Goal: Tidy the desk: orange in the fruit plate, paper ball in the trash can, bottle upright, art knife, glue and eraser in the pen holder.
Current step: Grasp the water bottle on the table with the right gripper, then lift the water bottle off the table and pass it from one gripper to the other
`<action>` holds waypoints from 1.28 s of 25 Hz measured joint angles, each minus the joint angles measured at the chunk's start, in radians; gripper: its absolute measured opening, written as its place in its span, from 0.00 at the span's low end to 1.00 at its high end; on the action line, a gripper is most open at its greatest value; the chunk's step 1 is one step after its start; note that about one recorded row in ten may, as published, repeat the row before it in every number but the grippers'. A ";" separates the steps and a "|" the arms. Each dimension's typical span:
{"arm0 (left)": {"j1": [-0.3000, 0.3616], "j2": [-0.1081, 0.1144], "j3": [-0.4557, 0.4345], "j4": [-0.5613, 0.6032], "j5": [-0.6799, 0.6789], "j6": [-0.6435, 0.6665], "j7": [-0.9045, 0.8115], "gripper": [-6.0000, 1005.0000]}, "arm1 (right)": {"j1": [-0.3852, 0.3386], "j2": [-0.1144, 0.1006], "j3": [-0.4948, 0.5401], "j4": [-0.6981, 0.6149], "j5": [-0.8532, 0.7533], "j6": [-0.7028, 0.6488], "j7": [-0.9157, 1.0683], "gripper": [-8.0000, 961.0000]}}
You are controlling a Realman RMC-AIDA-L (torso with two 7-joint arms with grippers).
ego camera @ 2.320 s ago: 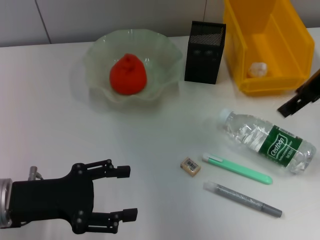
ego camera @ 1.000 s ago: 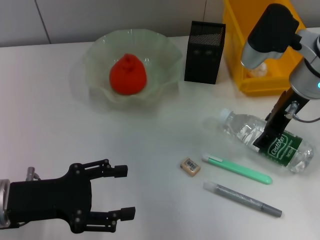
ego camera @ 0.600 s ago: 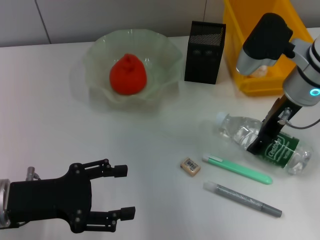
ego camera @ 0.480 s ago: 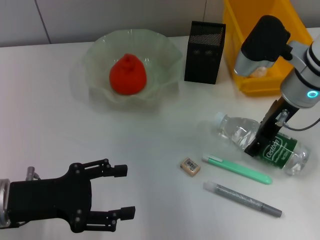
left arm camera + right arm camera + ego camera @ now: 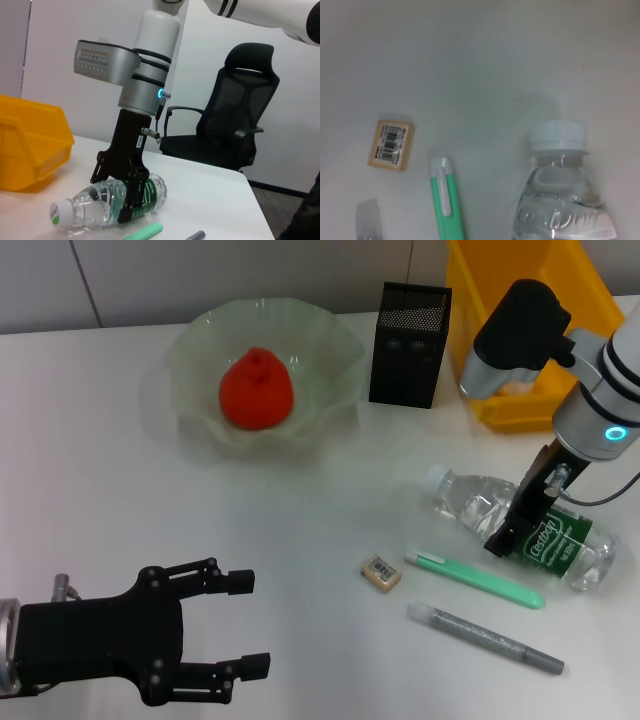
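I see my right hand (image 5: 518, 523) at the right middle of the head view, closed around the bottle (image 5: 520, 524), which lies on its side on the counter (image 5: 100, 440). My left hand (image 5: 245, 625) waits open at the lower left. The orange (image 5: 256, 388) sits in the plate (image 5: 200, 350) at the upper middle. The eraser (image 5: 381, 572) lies below center.

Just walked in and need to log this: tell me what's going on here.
The right gripper straddles the bottle, which lies on its side. The orange sits in the fruit plate. The eraser lies loose on the desk, not yet in the pen holder. The left gripper hangs open, idle, at the near left.
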 joint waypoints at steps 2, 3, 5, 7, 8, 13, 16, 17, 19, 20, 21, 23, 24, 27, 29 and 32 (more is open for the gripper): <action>0.001 -0.001 0.000 0.000 0.000 0.000 0.000 0.83 | 0.000 0.000 -0.003 0.001 0.000 0.001 0.000 0.80; 0.001 -0.001 0.000 0.000 0.000 0.000 0.000 0.83 | -0.003 0.001 -0.004 -0.008 0.000 -0.003 0.000 0.80; 0.002 -0.001 0.000 0.000 0.000 0.000 0.000 0.83 | -0.007 0.001 -0.005 -0.020 0.000 -0.008 0.000 0.80; 0.002 -0.001 0.000 0.000 0.000 0.000 0.000 0.83 | -0.014 0.001 -0.002 -0.043 -0.001 -0.017 0.001 0.80; 0.002 -0.001 0.000 0.000 0.000 0.000 0.000 0.83 | -0.019 0.001 0.005 -0.060 -0.001 -0.029 0.002 0.80; 0.002 -0.001 0.000 0.000 0.000 0.000 0.000 0.83 | -0.061 0.002 0.011 -0.164 0.016 -0.075 0.001 0.80; 0.002 -0.002 -0.001 0.000 -0.001 0.000 0.000 0.83 | -0.093 0.001 0.012 -0.241 0.053 -0.100 -0.001 0.80; 0.002 -0.002 -0.001 0.000 -0.001 0.000 0.000 0.83 | -0.115 -0.001 0.013 -0.290 0.076 -0.114 -0.003 0.80; 0.000 -0.001 -0.014 0.000 -0.004 0.000 -0.003 0.83 | -0.171 -0.002 0.013 -0.400 0.121 -0.136 -0.010 0.80; 0.000 -0.001 -0.015 0.000 -0.005 0.000 -0.004 0.83 | -0.222 -0.001 0.014 -0.491 0.156 -0.143 -0.020 0.80; 0.000 -0.001 -0.015 0.000 -0.005 0.000 -0.004 0.83 | -0.222 -0.001 0.014 -0.491 0.156 -0.143 -0.020 0.80; -0.005 -0.001 -0.034 0.000 -0.006 0.000 -0.009 0.83 | -0.308 0.000 0.021 -0.621 0.241 -0.149 -0.044 0.80; -0.006 -0.001 -0.042 0.000 -0.006 0.001 -0.010 0.83 | -0.308 0.000 0.021 -0.621 0.241 -0.149 -0.044 0.80; -0.007 -0.001 -0.050 0.000 -0.006 0.001 -0.010 0.83 | -0.375 0.003 0.044 -0.709 0.336 -0.154 -0.083 0.80; -0.014 -0.002 -0.075 0.000 -0.007 0.001 -0.015 0.83 | -0.418 0.006 0.070 -0.751 0.407 -0.154 -0.125 0.80; -0.022 -0.003 -0.116 0.000 -0.008 0.002 -0.044 0.83 | -0.475 0.007 0.123 -0.777 0.543 -0.154 -0.215 0.80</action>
